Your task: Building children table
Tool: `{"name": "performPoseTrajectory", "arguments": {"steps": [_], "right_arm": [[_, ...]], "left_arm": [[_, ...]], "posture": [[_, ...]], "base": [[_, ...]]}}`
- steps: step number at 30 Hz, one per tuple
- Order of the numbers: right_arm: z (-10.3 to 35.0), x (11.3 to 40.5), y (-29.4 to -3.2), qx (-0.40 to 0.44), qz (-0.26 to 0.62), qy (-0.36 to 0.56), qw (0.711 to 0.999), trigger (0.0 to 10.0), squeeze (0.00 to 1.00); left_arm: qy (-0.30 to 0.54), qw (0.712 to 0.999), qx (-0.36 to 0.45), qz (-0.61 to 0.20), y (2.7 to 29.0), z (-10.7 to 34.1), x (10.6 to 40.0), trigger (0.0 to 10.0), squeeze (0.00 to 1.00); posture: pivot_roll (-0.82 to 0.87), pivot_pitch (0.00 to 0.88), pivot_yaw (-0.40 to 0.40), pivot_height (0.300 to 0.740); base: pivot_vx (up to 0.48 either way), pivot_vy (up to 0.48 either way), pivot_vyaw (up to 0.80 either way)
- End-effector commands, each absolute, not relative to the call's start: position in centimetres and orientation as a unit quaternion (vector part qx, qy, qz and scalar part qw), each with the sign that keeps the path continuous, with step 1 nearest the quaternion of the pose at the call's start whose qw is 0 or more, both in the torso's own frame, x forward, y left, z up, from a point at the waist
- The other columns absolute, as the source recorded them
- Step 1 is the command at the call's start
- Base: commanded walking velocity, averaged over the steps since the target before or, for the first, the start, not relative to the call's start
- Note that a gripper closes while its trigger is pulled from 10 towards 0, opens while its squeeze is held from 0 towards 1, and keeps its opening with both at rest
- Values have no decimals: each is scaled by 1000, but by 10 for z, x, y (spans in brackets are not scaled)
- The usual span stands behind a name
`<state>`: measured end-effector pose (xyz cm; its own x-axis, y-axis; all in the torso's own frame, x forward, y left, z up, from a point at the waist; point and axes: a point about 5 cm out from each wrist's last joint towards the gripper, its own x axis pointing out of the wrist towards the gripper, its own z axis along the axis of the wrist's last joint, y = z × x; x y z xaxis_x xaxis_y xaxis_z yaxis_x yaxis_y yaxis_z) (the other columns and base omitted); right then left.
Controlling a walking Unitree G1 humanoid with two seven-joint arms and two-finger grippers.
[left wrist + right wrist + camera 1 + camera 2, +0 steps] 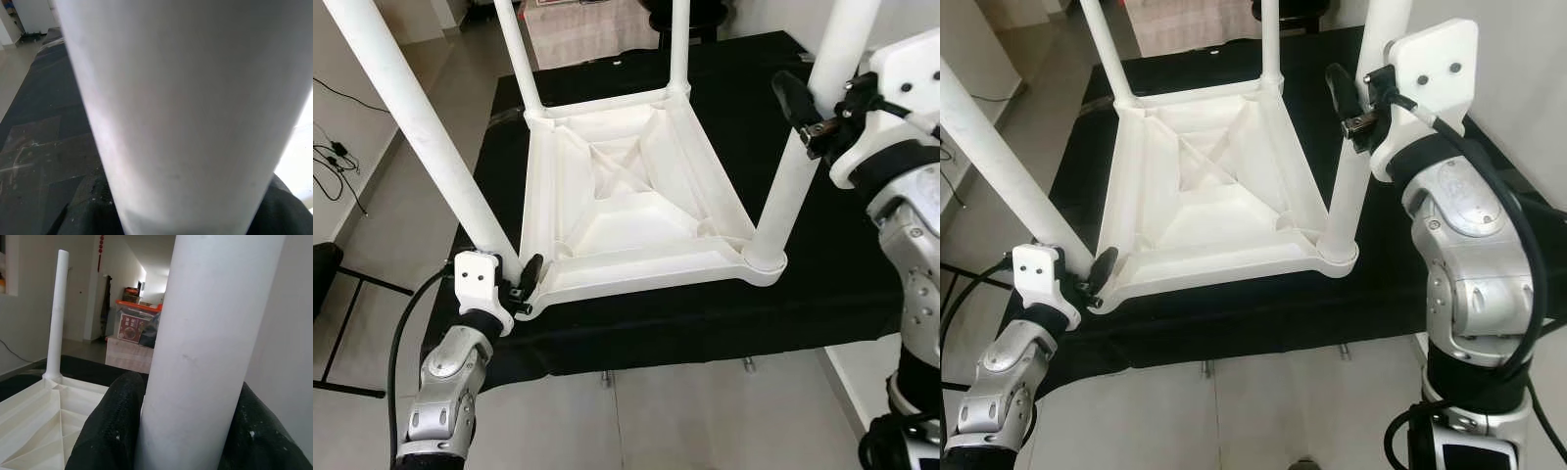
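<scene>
**A:** Status on the table?

**B:** Tabletop [636,196] is upside down on the black cloth [705,313], ribbed underside up. All four legs are standing in the corner sockets, pointing up at me.

**A:** Where are you holding?

**B:** My right gripper [1356,93] is pinching the near-right leg [783,196] partway up, one black finger on each side. My left gripper [524,284] is low on the near-left leg [421,127], right at the socket. From the wrist camera the leg sits hard against the lens, so I'd say closed on it, but I can't see the fingertips well there.

**A:** Key geometry for the next move?

**B:** Leg axes. The right one runs near vertical into its socket. The left one stands upright in its socket too. I'd lift the table by the legs and turn it over.
</scene>
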<state>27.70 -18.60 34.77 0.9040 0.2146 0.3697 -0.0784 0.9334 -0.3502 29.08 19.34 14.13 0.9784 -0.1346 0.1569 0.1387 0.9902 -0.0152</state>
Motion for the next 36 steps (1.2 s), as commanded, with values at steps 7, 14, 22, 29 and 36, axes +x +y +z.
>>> {"name": "performPoseTrajectory", "arguments": {"steps": [7,14,22,29,36], "right_arm": [[320,305,-207,-109,-3,-101,989,10000,0],[309,324,-221,-34,-54,-70,996,10000,0],[256,357,-202,97,-98,36,990,10000,0],[189,373,-167,201,-111,175,957,10000,0],[119,372,-159,214,-186,274,919,10000,0]], "left_arm": [[-211,976,48,12,249,232,300,0,0],[-319,942,103,-21,258,328,307,0,0],[-427,881,160,-128,225,459,308,902,0],[-442,863,140,-202,192,503,313,6941,0],[-420,853,126,-284,151,513,326,10000,1000]], "posture": [[-196,151,75,740],[-158,128,76,740],[-99,103,109,740],[-69,106,147,740],[-38,127,179,740]], "base": [[0,0,0],[0,0,0],[0,0,0],[0,0,0],[0,0,0]]}}
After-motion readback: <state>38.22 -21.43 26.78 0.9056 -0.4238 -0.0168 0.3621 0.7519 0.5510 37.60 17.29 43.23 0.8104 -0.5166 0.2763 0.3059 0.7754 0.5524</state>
